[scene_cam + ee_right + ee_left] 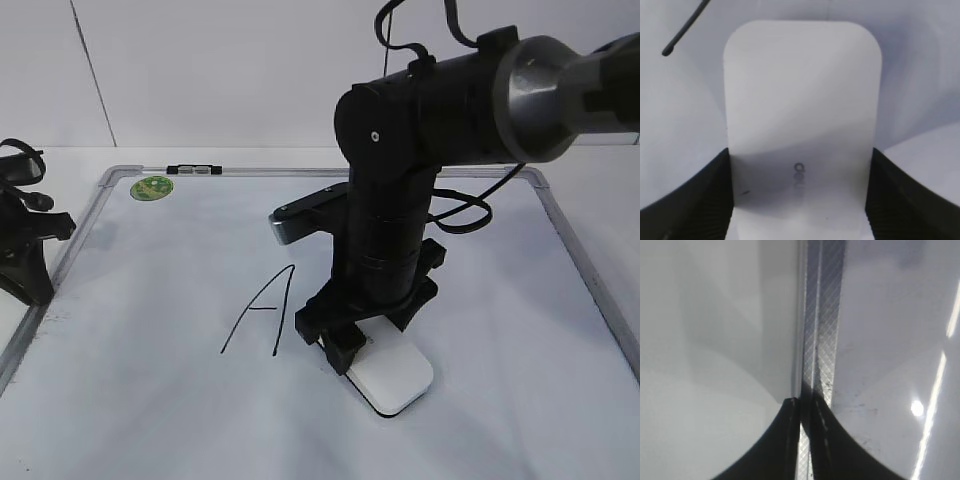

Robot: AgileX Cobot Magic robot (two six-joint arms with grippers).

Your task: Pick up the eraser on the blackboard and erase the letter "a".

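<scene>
Right gripper point(799, 200) clamps the eraser point(392, 372) just right of capital "A" point(262, 310); left gripper point(805, 440) pinched closed over the blackboard point(150, 400) frame.

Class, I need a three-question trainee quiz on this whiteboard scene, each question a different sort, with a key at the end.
1. True or false: the right gripper has its fingers on either side of the eraser.
2. Multiple choice: the green sticker sits near which corner of the blackboard in the exterior view? A) far left B) near right C) far right
3. Fill in: left of the eraser stands a handwritten capital ___.

Key: 1 true; 2 A; 3 A.
</scene>
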